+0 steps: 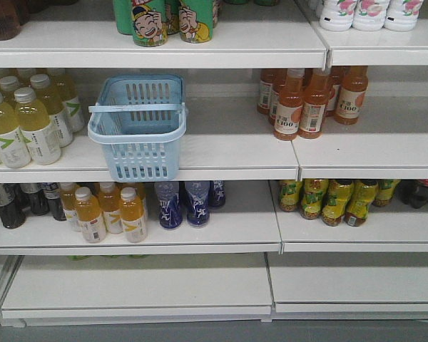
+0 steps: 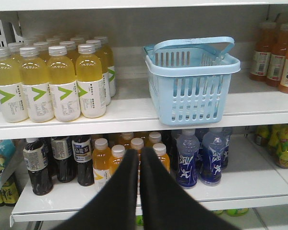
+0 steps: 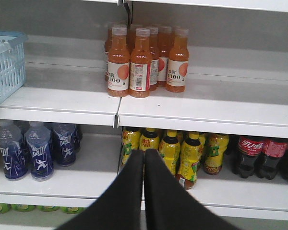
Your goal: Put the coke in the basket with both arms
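white shelf (image 1: 228,153) holds slotted blue plastic basket (image 1: 144,153).

Middle shelf (image 1: 228,153): you have the basket (image 1: 137,128) standing at its front edge, left of centre. The left bottle group (image 1: 28,117) sits near it on the left. The right bottle group (image 1: 310,100) stands well apart on the right, further back. Lower shelf (image 1: 235,228): a small bottle cluster (image 1: 189,203) stands directly beneath the basket. Top shelf (image 1: 271,43): cans (image 1: 164,21) stand above the basket.

White shelves (image 1: 228,142) carry the basket (image 1: 137,153) among drink bottles (image 1: 303,103)
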`<state>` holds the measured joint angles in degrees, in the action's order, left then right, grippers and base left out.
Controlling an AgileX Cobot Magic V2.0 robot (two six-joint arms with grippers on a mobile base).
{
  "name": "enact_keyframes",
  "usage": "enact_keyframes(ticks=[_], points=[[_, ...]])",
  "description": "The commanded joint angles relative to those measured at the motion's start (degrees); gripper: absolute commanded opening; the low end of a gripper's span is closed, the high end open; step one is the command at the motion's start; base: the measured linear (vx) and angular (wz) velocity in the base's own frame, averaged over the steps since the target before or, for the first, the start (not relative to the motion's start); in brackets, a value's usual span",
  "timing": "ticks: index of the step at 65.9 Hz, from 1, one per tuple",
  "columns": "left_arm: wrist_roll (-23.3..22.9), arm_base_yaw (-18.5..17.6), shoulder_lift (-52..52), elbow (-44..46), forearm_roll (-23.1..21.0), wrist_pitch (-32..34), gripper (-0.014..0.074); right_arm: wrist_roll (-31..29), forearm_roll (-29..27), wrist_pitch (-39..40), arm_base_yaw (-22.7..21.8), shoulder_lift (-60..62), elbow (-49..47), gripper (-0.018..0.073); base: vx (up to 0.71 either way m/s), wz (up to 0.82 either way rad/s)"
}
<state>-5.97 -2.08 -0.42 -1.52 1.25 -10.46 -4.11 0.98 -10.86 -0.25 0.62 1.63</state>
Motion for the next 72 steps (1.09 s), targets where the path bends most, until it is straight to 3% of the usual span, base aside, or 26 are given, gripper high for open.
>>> enact_keyframes(ticks=[1,72], points=[[0.05,-0.17,-1.12,1.38,-0.01,3.94,-0.0006,-0.55,0.07,4.25,-0.23,0.71,0.37,-0.0002,0.03,0.0],[0.05,-0.17,-1.12,1.38,-0.01,3.94,-0.0006,-0.55,0.07,4.25,-0.23,0.71,0.37,-0.0002,0.03,0.0]])
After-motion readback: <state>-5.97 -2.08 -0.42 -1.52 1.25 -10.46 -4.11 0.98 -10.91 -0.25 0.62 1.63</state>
